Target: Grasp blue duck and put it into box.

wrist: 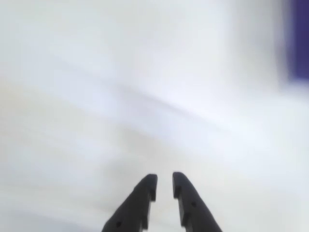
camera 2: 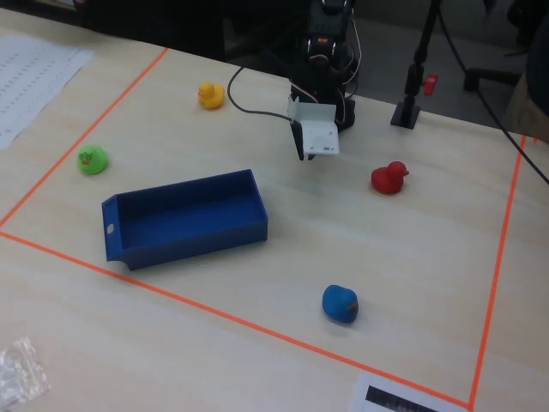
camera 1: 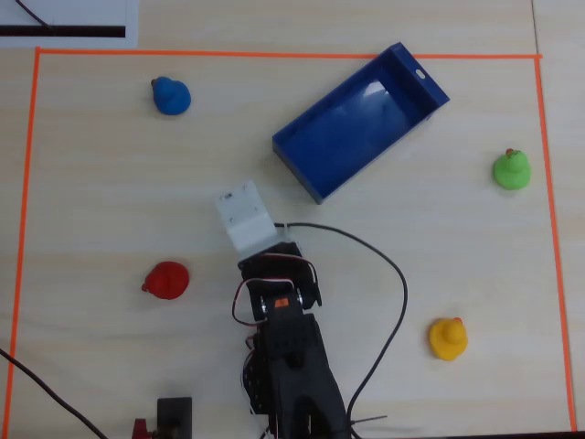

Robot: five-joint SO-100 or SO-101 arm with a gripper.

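The blue duck (camera 1: pixel 171 96) sits alone at the upper left of the taped area in the overhead view, near the front in the fixed view (camera 2: pixel 340 303). The dark-blue box (camera 1: pixel 422 78) lies at an angle at upper centre, empty (camera 2: pixel 197 240). My gripper (wrist: pixel 164 180) hovers over bare table with only a narrow gap between its dark fingers and nothing in it. In the overhead view it is hidden under the white wrist housing (camera 1: pixel 245 215), well apart from the duck. A blurred blue patch (wrist: pixel 299 38) shows at the wrist view's right edge.
A red duck (camera 1: pixel 167 280) sits left of the arm, a yellow duck (camera 1: pixel 448 338) at lower right and a green duck (camera 1: pixel 511 170) at the right. Orange tape (camera 1: pixel 274 53) borders the work area. A black cable (camera 1: pixel 393 274) loops right of the arm.
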